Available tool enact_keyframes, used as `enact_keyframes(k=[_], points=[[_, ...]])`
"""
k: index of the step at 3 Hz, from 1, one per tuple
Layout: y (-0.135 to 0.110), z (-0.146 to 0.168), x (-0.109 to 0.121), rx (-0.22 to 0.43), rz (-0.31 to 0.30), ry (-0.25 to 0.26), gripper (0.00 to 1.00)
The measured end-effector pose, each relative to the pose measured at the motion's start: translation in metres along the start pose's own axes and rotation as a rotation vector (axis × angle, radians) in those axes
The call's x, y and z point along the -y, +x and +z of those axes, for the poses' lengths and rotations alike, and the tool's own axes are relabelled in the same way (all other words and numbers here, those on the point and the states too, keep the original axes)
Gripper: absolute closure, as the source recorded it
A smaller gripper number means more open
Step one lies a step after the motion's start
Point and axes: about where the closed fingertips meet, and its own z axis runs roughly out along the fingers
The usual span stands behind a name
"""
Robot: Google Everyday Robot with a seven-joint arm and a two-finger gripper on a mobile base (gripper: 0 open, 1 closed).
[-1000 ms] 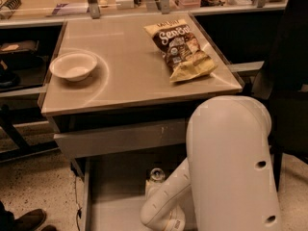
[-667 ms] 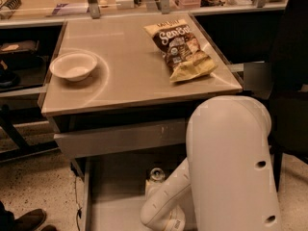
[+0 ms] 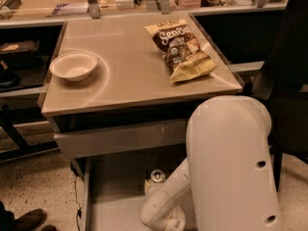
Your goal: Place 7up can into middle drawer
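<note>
The 7up can (image 3: 156, 177) stands upright inside the open middle drawer (image 3: 108, 201), with only its silver top and a little of its side showing. My gripper (image 3: 151, 189) is down in the drawer right by the can, mostly hidden behind my own white forearm (image 3: 166, 201). I cannot tell whether it touches the can. The large white upper arm (image 3: 231, 167) fills the lower right of the view.
Above the open drawer is a shut grey drawer front (image 3: 120, 137) with pale scratch marks. On the table top (image 3: 130, 76) are a white bowl (image 3: 73, 65) at the left and a crisp bag (image 3: 182, 49) at the right. A shoe (image 3: 26, 220) is at the lower left.
</note>
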Motion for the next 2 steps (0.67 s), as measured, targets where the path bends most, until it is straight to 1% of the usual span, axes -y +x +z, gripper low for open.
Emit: enact_keyframes(k=[1,2], points=[[0.0000,0.0000,0.0000,0.000,0.000,0.000,0.00],[0.0000,0.0000,0.0000,0.000,0.000,0.000,0.00]])
